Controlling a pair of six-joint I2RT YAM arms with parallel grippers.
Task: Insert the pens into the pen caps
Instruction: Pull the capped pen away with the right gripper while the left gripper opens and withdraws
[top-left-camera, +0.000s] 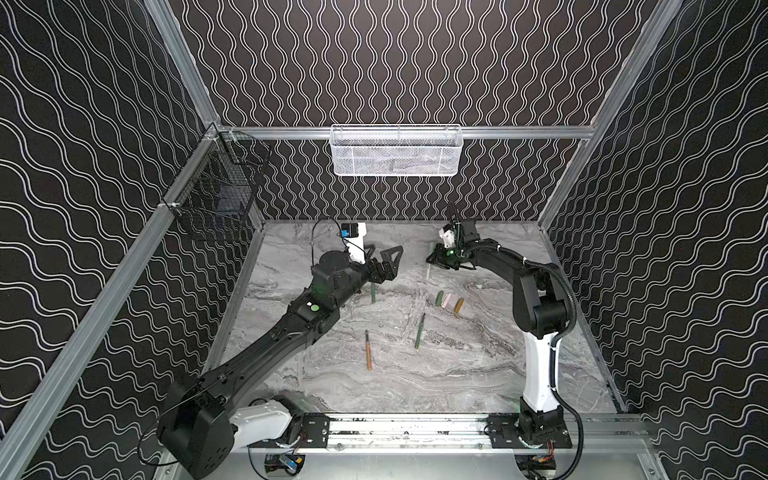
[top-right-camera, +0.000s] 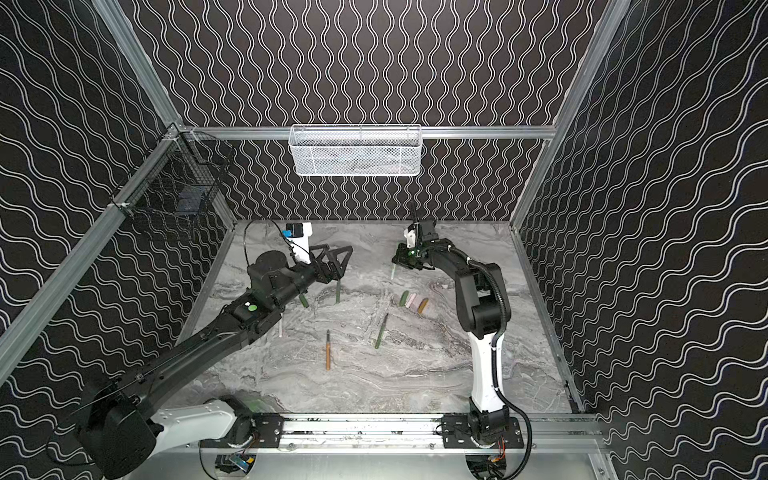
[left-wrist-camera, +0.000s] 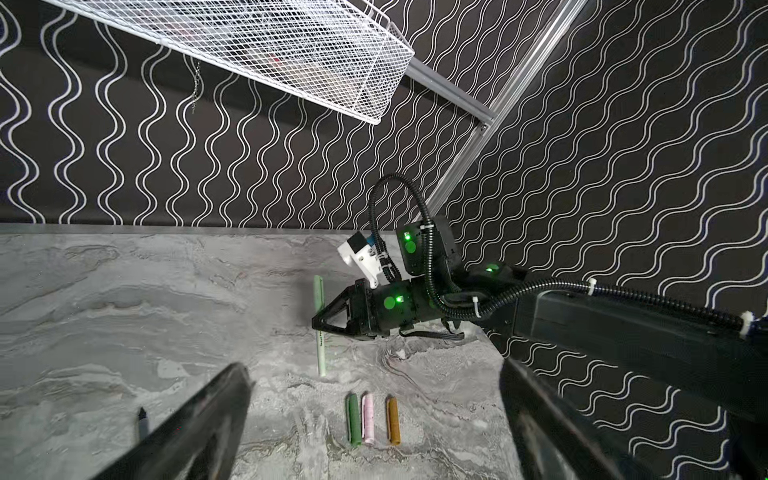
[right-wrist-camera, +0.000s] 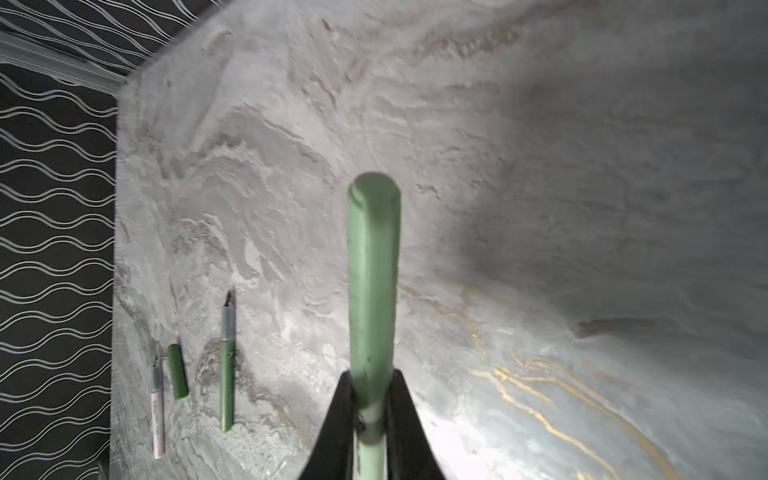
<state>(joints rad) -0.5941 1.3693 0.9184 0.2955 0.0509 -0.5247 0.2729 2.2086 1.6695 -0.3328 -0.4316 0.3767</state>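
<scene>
Fingers (right-wrist-camera: 332, 428) of right gripper (left-wrist-camera: 322, 325) clamp slim pale green plastic pen (right-wrist-camera: 370, 449), stubby matching cap (right-wrist-camera: 372, 270) on, near the marble table (top-left-camera: 457, 374) back edge; left gripper (top-left-camera: 386, 254) spread, empty. Loosely seated cap could drop off.

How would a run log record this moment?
right gripper: shut on capped pale green pen | left gripper: open, empty | side by side: dark green cap, pink cap, orange-brown cap

Five pens (top-left-camera: 373, 293) (top-left-camera: 420, 331) (top-left-camera: 368, 351) (right-wrist-camera: 158, 419) here: two dark green, orange, pinkish white, plus the pale green pen (left-wrist-camera: 321, 357). Five caps (left-wrist-camera: 354, 419) (left-wrist-camera: 368, 417) (left-wrist-camera: 393, 419) (right-wrist-camera: 178, 376) (right-wrist-camera: 374, 249) too: two dark green, pale green, pink, orange-brown. Two wire baskets (top-left-camera: 395, 160) (top-left-camera: 216, 195).
</scene>
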